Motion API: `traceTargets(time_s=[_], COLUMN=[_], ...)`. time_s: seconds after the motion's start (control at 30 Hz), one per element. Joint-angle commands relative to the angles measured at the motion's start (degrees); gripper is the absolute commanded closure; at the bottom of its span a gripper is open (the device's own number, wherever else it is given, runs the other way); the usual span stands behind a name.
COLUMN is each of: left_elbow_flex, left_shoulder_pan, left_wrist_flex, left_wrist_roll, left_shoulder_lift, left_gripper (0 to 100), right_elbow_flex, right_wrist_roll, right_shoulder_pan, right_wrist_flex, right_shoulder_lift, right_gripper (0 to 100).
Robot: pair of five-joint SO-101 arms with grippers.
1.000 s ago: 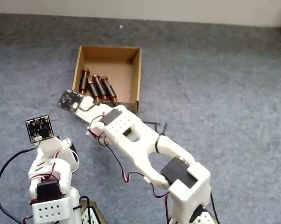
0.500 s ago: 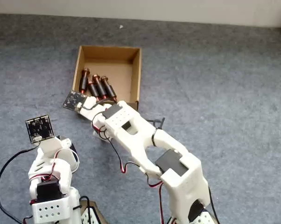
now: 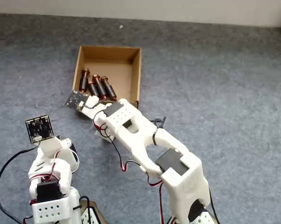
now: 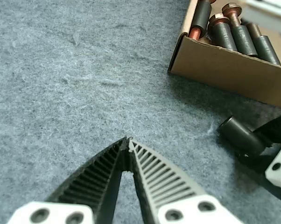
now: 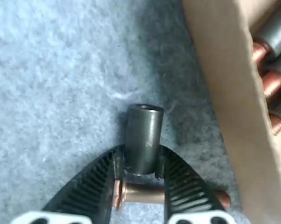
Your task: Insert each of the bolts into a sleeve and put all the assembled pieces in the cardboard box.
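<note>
Right pincer (image 5: 140, 150) is clamped on a dark sleeve (image 5: 144, 130), low over the grey worktop (image 3: 215, 93), just outside the cardboard box (image 5: 224, 93) wall. I can't tell if the sleeve touches the surface. A copper bolt (image 5: 145, 192) lies crosswise between the jaws behind the sleeve. Left pincer (image 4: 128, 143) is closed on nothing, near the box corner. Assembled pieces (image 3: 96, 86) lie inside the box.

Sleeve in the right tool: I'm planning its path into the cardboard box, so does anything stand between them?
Yes: the cardboard box's near wall. The sleeve, held by the right tool, sits outside it, low by the carpet. Nothing else visible lies between.
</note>
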Motion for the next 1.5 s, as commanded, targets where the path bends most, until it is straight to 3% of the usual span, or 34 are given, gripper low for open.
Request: traceTargets(time_s=[0.0,0.37,0.57,1.03,1.2,1.47], left_elbow_flex=[-0.31,0.04,1.27,1.27,1.27,1.27], left_shoulder_pan=[-0.57,-0.57,-0.75,-0.75,-0.75,-0.75], left_wrist_flex=[-1.14,-1.41,-3.78,-3.69,-3.6,-3.6], left_wrist_roll=[-0.35,-0.44,-0.44,-0.44,-0.44,-0.44], left_shoulder_lift=[-0.31,-0.31,-0.31,-0.31,-0.31,-0.31], left_gripper=[100,100,100,100,100,100], right_elbow_flex=[-1.1,-0.57,9.19,51.91,53.41,51.65], right_wrist_roll=[-4.22,-6.59,-10.9,-10.9,-15.38,-16.79], right_shoulder_pan=[0.48,4.79,7.87,11.38,11.3,11.3], right_wrist_flex=[-2.07,10.86,19.3,2.07,2.24,-0.31], right_shoulder_lift=[-0.66,-20.53,-33.36,-52.79,-52.18,-48.31], right_gripper=[96.7,99.4,99.4,98.0,85.1,84.9])
